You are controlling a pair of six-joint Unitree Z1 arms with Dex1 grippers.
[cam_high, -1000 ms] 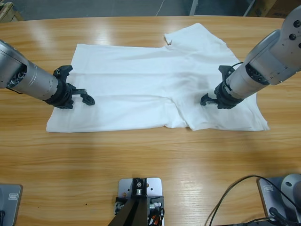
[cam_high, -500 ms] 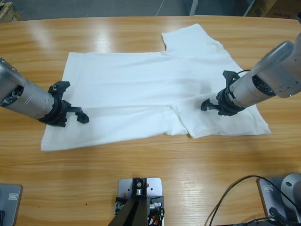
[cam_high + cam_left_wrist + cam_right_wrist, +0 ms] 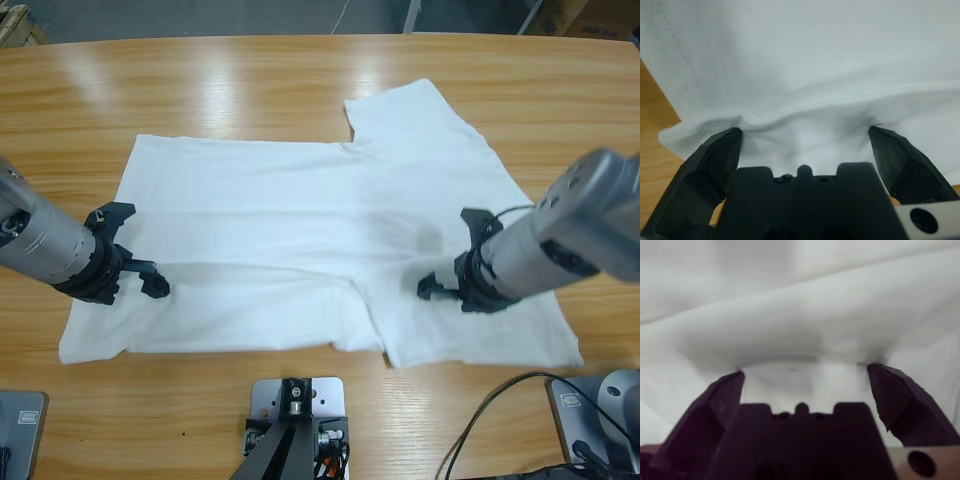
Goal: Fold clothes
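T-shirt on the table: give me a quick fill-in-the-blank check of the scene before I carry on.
The T-shirt lies spread on the wooden ____.
The T-shirt's colour is ____.
The left hand has its jaws ____.
The right hand has its jaws ____ too.
Missing words: table; white; open; open.

Plain white short-sleeved cotton T-shirt (image 3: 300,230): white all over, no print visible, only soft grey shadows in folds; in left wrist view faint line of stitching near hem. Long wooden table (image 3: 300,80): warm orange-brown, darker grain streaks, pale glossy reflections. Left gripper (image 3: 135,280): black jaws, arm behind silver-grey. Right gripper (image 3: 440,285): black jaws, silver-grey arm, thin black cable (image 3: 500,400) below on table.
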